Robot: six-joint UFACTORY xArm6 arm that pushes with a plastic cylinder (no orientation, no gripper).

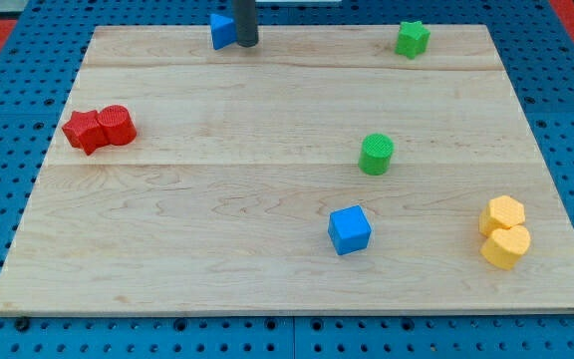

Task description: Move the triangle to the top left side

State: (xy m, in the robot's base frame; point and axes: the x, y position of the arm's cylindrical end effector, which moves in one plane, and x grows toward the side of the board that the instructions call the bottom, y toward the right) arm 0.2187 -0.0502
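Upright now, my tip (246, 44) against blue triangle's (221, 31) right side.

A wooden board (267, 100) is carrying a blue triangle (221, 31) at its top edge, a green star (413, 39) towards the top right corner, a red star (85, 131) touching a red cylinder (117, 125) by the left edge, a green cylinder (376, 154) and a blue cube (349, 229) right of centre, and two touching yellow blocks (505, 231) near the bottom right corner.

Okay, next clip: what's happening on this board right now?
The rod's tip sits at the view's top edge, touching the right side of the blue triangle, which lies left of centre, not yet in the top left corner. The other blocks lie apart from it: two red ones at the left, two green, a blue cube, two yellow at the lower right.
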